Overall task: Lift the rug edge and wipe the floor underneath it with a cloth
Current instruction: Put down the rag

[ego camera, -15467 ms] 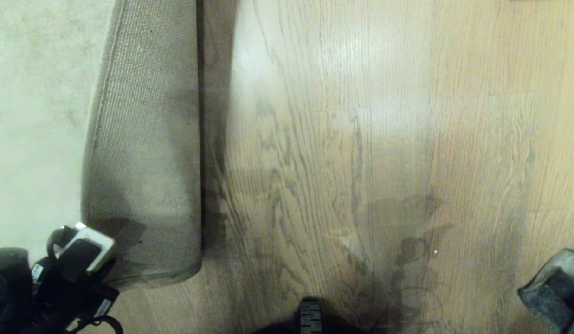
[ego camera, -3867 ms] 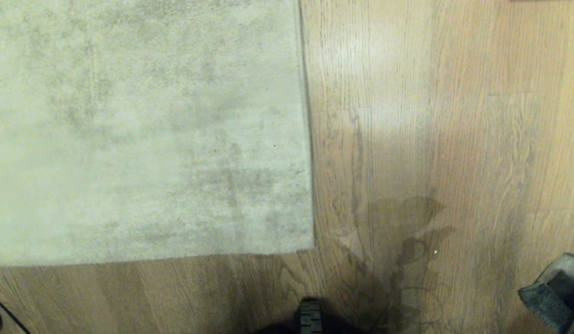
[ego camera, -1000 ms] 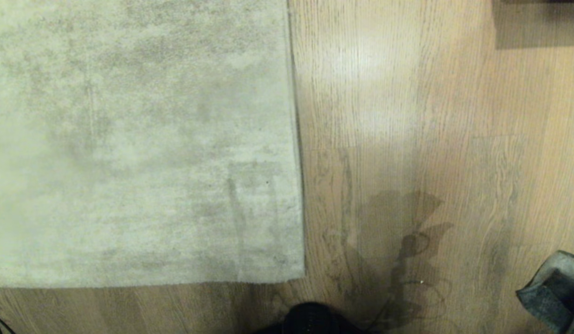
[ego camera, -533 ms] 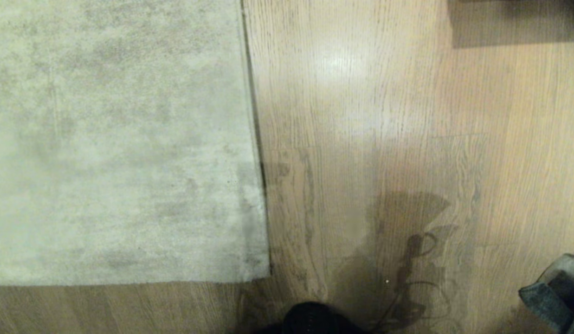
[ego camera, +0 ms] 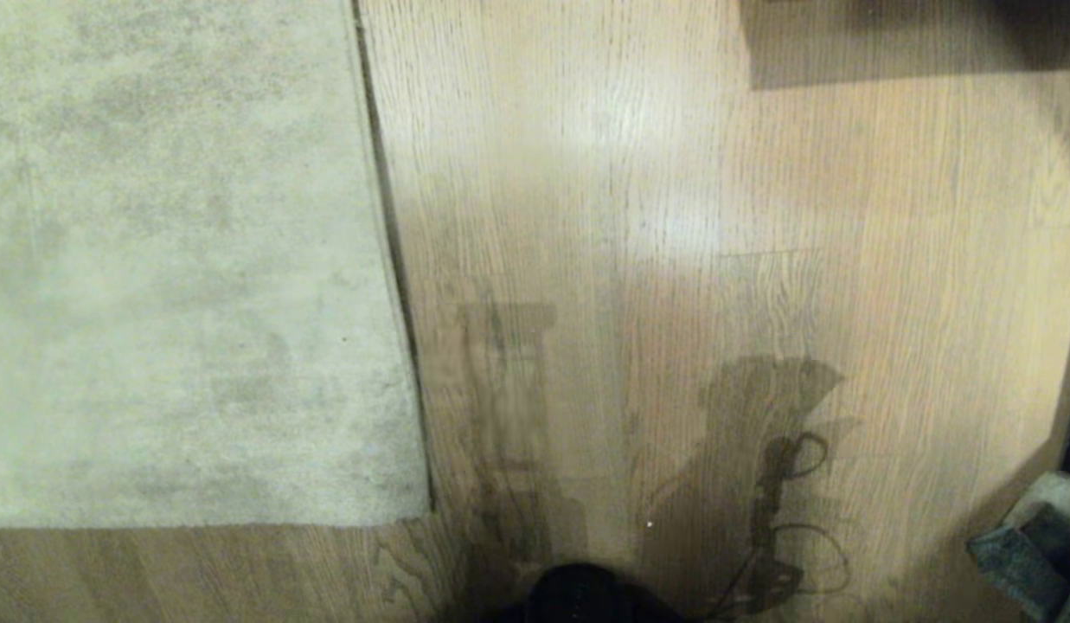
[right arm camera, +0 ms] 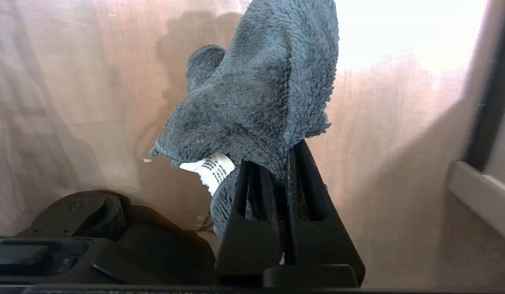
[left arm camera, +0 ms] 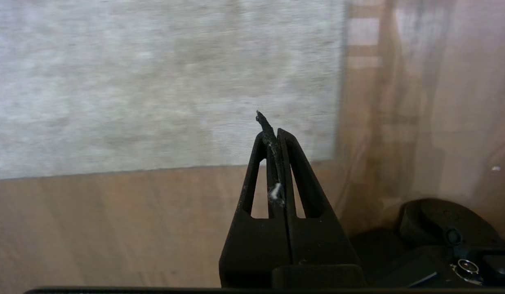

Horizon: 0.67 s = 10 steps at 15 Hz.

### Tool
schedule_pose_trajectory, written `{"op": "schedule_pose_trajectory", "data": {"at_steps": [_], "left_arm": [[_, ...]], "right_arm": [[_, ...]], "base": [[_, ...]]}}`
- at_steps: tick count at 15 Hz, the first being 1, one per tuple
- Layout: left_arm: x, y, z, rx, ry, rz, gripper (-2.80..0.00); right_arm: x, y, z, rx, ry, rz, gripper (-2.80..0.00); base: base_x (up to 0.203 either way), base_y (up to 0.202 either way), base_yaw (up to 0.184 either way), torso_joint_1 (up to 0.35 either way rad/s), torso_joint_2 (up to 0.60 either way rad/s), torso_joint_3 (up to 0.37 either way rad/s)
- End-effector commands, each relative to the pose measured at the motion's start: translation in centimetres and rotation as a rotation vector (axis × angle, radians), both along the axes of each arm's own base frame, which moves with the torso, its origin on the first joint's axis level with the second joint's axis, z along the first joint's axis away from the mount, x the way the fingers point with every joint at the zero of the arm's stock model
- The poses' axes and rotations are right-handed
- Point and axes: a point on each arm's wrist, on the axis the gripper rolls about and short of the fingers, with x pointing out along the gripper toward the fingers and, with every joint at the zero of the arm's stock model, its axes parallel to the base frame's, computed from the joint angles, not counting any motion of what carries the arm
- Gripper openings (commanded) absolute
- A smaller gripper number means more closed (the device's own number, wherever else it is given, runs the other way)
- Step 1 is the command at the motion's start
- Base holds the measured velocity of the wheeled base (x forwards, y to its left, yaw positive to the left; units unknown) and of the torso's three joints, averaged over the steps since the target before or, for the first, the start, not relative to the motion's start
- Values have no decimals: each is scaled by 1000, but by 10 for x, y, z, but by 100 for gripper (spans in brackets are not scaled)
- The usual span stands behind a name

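I see the rug edge (ego camera: 387,260) lying flat on the floor (ego camera: 673,216). My right gripper (right arm camera: 287,157) is clamped on the cloth (right arm camera: 256,102); my left gripper (left arm camera: 273,134) is closed, holding nothing, above the floor.

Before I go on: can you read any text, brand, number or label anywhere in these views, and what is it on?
No text can be read.
White tag sewn to the cloth, which the right gripper is shut on: dark printed lines, too small and blurred to read.
Rug, floor, left gripper: no writing shows.
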Motion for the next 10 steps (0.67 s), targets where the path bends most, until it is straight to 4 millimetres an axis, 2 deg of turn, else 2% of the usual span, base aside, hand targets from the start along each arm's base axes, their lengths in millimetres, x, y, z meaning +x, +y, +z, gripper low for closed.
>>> {"op": "schedule_pose_trajectory", "data": {"at_steps": [1, 4, 10], "left_arm": [[0, 0, 0, 0, 0, 0, -280], [0, 0, 0, 0, 0, 0, -280], [0, 0, 0, 0, 0, -1, -280]], "right_arm": [[0, 0, 0, 10, 3, 2, -280], [0, 0, 0, 24, 2, -1, -280], [0, 0, 0, 24, 0, -1, -280]], "base": [[0, -195, 3, 0, -3, 2], [0, -161, -2, 4, 1, 2], [0, -9, 0, 1, 0, 0]]}}
